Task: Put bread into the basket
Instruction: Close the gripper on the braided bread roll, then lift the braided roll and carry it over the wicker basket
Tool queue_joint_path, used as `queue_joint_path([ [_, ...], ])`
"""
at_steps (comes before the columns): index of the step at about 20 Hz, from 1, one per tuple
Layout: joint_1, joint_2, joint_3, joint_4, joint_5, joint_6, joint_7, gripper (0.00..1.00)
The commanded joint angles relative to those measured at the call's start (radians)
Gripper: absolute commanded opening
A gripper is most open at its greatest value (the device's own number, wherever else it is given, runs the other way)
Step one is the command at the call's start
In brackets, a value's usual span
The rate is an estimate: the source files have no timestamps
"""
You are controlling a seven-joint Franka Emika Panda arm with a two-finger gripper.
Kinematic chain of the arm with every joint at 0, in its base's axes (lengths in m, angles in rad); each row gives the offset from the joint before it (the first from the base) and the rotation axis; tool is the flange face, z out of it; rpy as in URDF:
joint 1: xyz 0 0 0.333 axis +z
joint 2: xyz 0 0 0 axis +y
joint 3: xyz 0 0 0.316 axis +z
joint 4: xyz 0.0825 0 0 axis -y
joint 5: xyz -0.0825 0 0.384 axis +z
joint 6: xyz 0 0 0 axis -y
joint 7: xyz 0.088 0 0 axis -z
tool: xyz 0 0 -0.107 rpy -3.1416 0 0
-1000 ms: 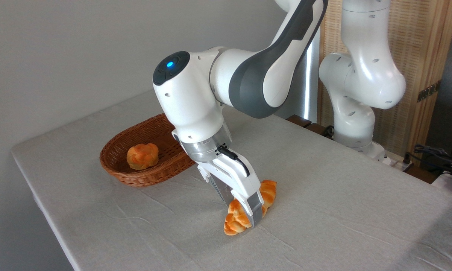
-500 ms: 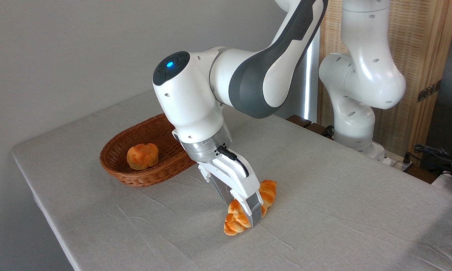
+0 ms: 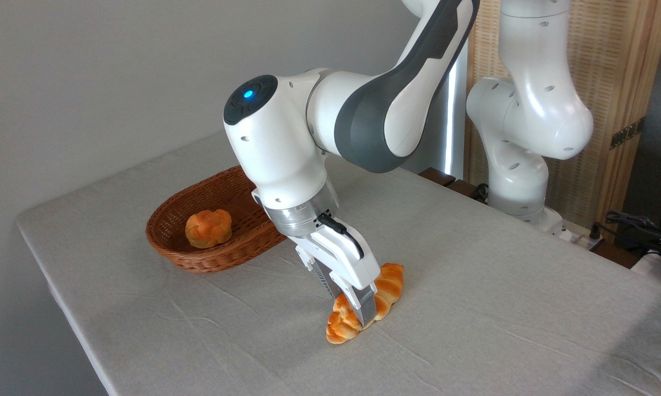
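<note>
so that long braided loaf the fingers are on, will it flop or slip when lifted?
The braided loaf probably stays stiff: it keeps its shape where the fingers pinch its middle. Its glossy, bumpy surface could slip a little. Gripped near mid-length, it should hang fairly level.

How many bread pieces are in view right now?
2. A small round bun lies in the wicker basket; the braided loaf is on the table between the gripper fingers. The arm may hide more.

bread (image 3: 388, 283) middle hidden behind gripper (image 3: 363, 316)
</note>
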Motion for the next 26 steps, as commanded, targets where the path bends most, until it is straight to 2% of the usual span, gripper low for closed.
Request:
queue_joint_path([
  [1,-0.010,-0.017,0.003,0.001,0.016,-0.013,0.014,0.56],
  [4,-0.016,-0.027,-0.019,0.087,0.015,-0.087,0.016,0.57],
  [9,-0.016,-0.036,-0.109,0.220,0.000,-0.221,0.013,0.57],
  [13,-0.016,-0.037,-0.210,0.262,-0.097,-0.221,-0.001,0.57],
  [16,-0.016,-0.025,-0.293,0.262,-0.175,-0.189,-0.009,0.57],
  [18,-0.016,-0.007,-0.350,0.259,-0.215,-0.103,-0.083,0.57],
  [20,-0.016,0.012,-0.398,0.259,-0.218,-0.052,-0.166,0.57],
  [24,-0.016,0.055,-0.464,0.260,-0.226,0.038,-0.217,0.58],
  [25,-0.016,0.067,-0.471,0.260,-0.224,0.072,-0.231,0.66],
  [26,-0.017,0.078,-0.485,0.260,-0.215,0.101,-0.242,0.83],
])
